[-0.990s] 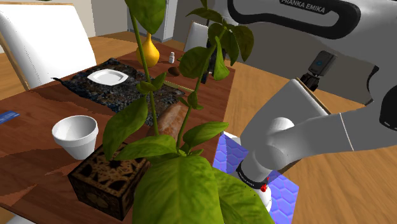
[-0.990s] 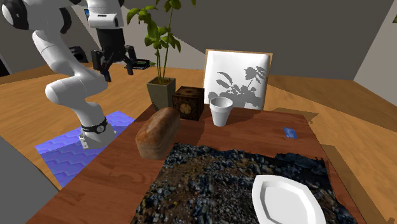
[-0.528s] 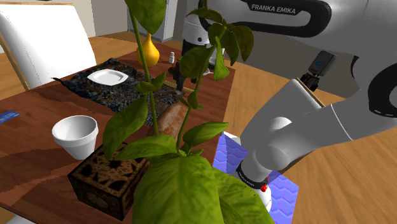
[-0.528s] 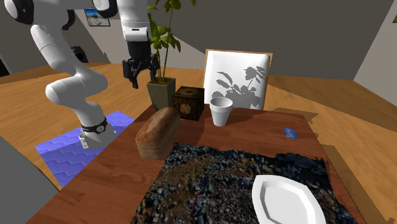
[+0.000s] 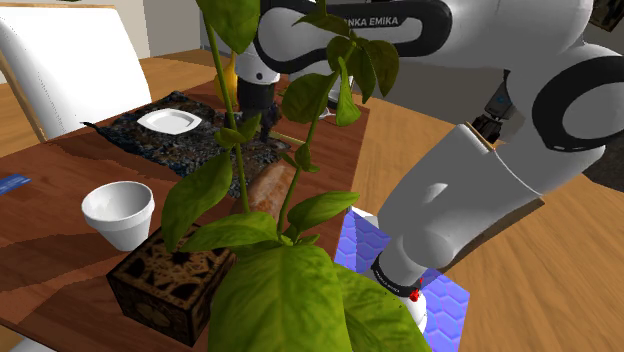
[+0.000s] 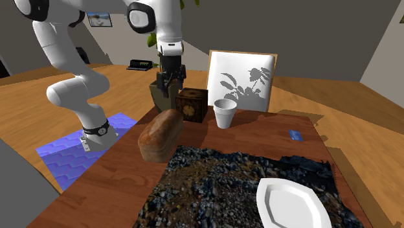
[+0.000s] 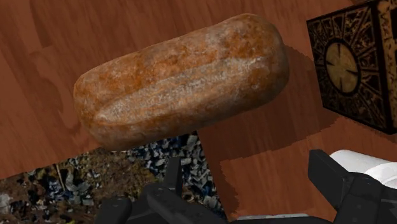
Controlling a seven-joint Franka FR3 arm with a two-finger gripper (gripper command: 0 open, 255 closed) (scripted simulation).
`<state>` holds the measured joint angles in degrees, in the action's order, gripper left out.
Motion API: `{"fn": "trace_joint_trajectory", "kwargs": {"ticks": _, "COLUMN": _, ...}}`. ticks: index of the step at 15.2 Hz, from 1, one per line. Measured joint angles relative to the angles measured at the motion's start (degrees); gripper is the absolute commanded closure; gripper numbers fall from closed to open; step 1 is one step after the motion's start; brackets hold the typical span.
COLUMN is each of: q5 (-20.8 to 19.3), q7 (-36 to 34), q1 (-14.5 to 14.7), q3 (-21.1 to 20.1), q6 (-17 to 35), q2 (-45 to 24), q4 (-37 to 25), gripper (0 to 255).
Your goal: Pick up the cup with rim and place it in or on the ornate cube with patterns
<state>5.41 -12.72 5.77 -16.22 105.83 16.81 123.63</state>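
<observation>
In the shoulder view, the broad green leaves of a potted plant point(image 5: 280, 250) stand nearest. Just behind them the dark patterned cube point(image 5: 170, 285) point(image 6: 191, 105) point(image 7: 353, 63) sits on the wooden worktop point(image 5: 40, 260). The white cup point(image 5: 118, 212) point(image 6: 224, 112) point(image 7: 369, 167) stands upright just beside the cube, on the shoulder view's left and a little farther off. A brown loaf point(image 5: 265, 185) point(image 6: 160, 134) point(image 7: 181, 79) lies farther along, to the shoulder view's right of the cup. The pincer point(image 5: 250, 105) point(image 6: 169, 94) point(image 7: 254, 191) hangs above the worktop near the loaf, its fingers point(image 7: 172, 181) spread apart and gripping nothing. Beyond lies a dark speckled mat point(image 5: 190, 145) point(image 6: 239, 188) carrying a white plate point(image 5: 169, 121) point(image 6: 291, 204). A white chair point(image 5: 60, 70) stands at the far left.
</observation>
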Motion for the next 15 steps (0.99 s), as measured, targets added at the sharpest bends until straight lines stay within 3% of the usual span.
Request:
{"fn": "trace_joint_trajectory", "kwargs": {"ticks": 8, "q5": -3.66, "q7": -8.41, "q1": 2.05, "q3": -5.07, "q6": 5.53, "q2": -16.12, "q4": -10.56, "gripper": 0}}
{"fn": "trace_joint_trajectory", "kwargs": {"ticks": 15, "q5": -9.53, "q7": -15.92, "q1": 6.23, "q3": -7.08, "q6": 6.54, "q2": -31.69, "q4": -24.37, "gripper": 0}}
